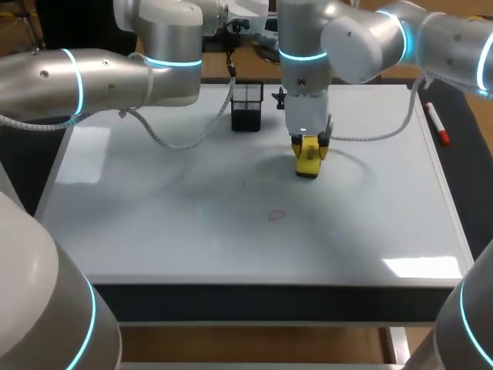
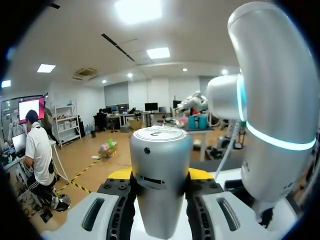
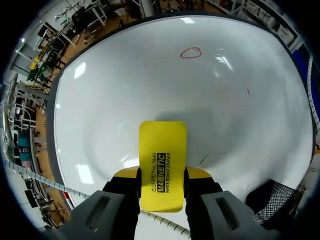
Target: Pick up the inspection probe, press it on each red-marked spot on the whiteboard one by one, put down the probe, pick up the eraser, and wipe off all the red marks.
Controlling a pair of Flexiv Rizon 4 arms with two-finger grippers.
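Nearest us, the whiteboard [image 1: 154,223] is lying flat across the table, with one red ring [image 1: 276,216] sitting near its middle. A black mesh holder [image 1: 246,106] is standing at the far edge, and a red marker [image 1: 437,125] is lying off the board's far-right side.

Left arm [image 1: 46,85] is coming in from the left along the far edge and pointing out at the room. Left gripper [image 2: 160,175] is pinching the silver probe [image 2: 161,150] from both sides.

Right arm [image 1: 431,38] is bending in from the far right, its wrist pointing straight down. Right gripper [image 3: 162,176] is clamping the yellow eraser [image 3: 162,150] between its fingers, down at the board just right of the holder. The ring is lying well nearer than the eraser.
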